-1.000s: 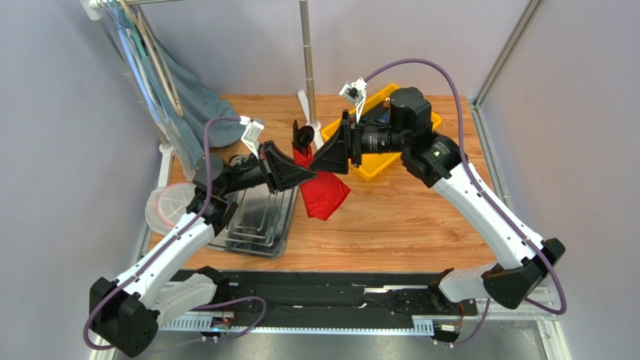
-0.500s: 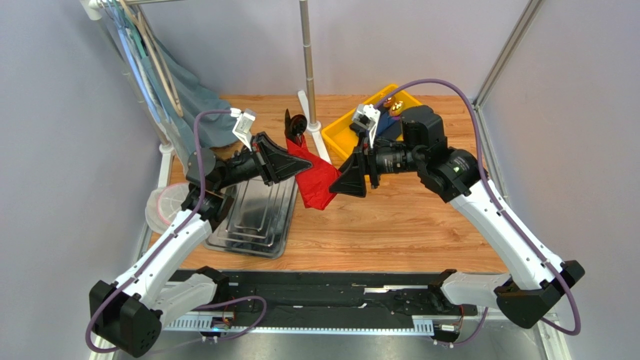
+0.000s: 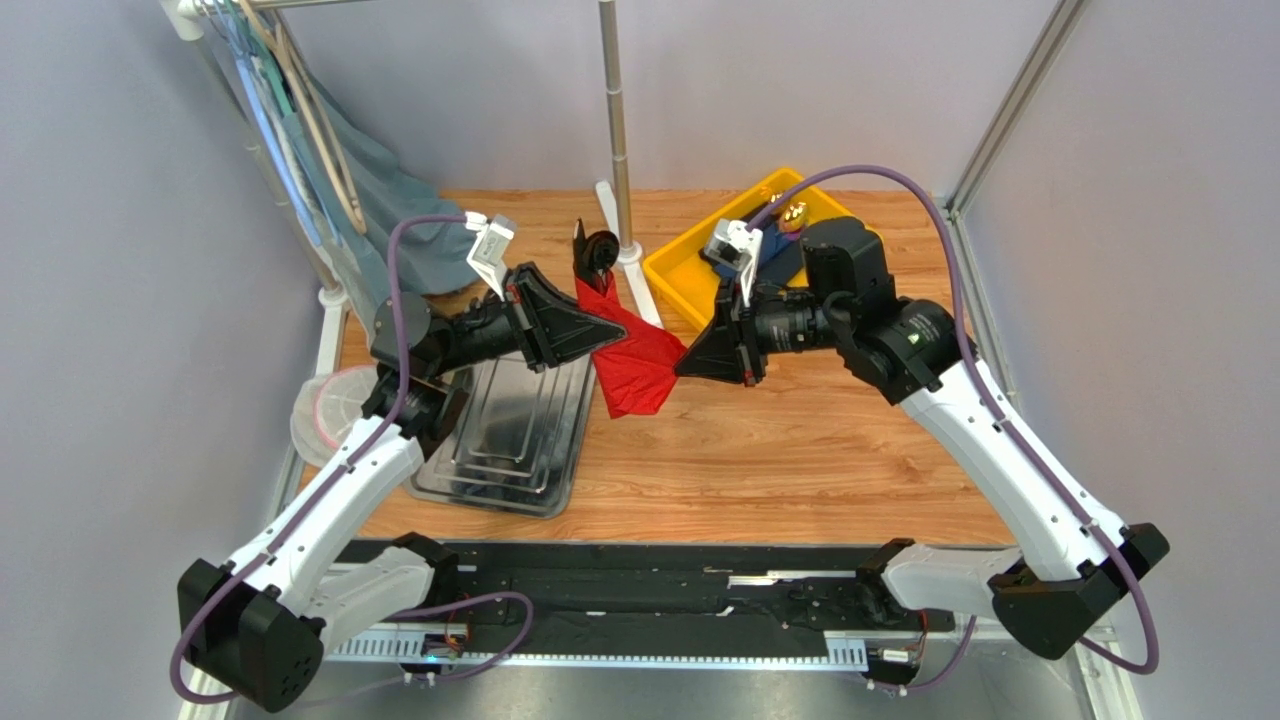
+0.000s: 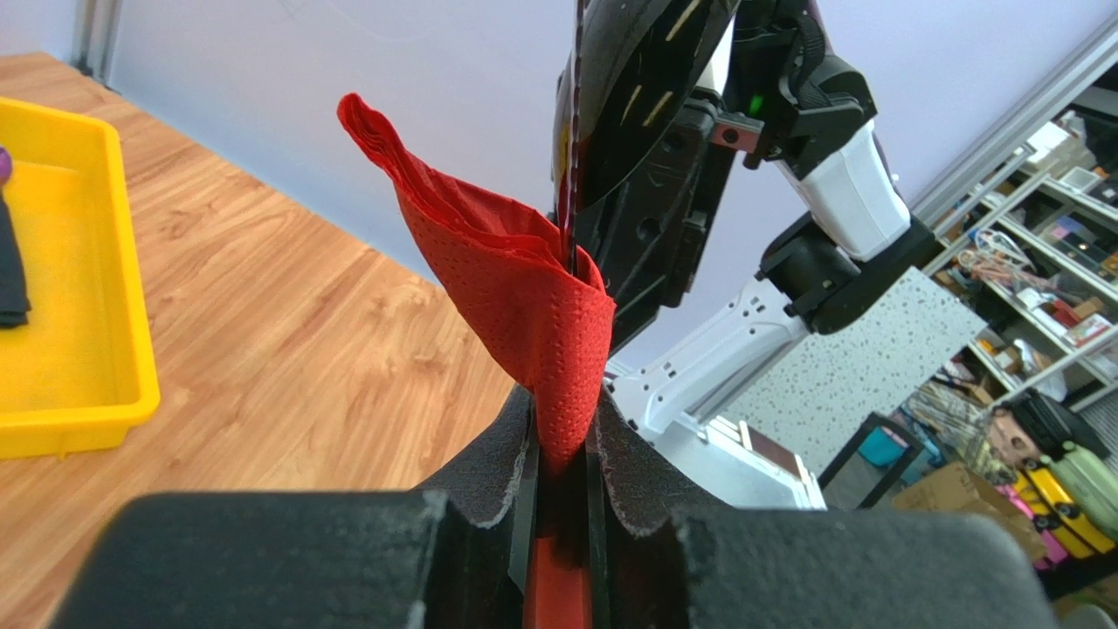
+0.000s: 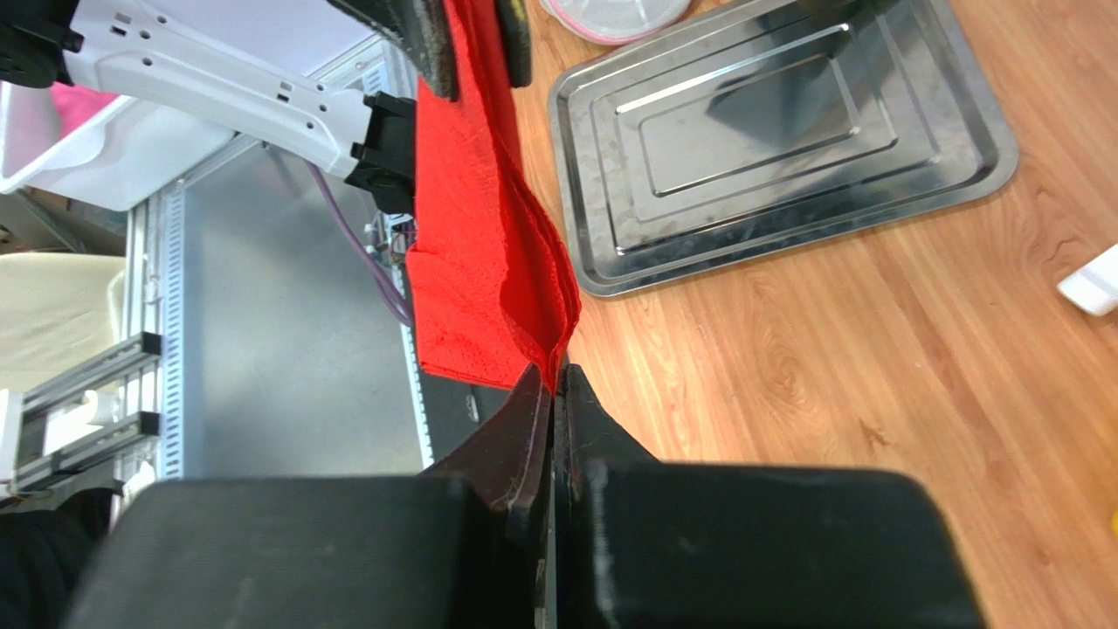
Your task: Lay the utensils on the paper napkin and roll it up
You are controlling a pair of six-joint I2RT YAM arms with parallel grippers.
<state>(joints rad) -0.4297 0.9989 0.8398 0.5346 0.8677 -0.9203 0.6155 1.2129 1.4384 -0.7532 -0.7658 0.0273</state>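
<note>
1. The paper napkin hangs in the air above the wooden table, strung between the two grippers, just right of the steel tray.
2. Left gripper: its fingers are clamped on one end of the napkin, with red paper squeezed between the pads.
3. Right gripper: its fingers are pressed together, pinching the napkin's opposite edge at their very tips.
4. A yellow bin sits just behind the right gripper.
</note>
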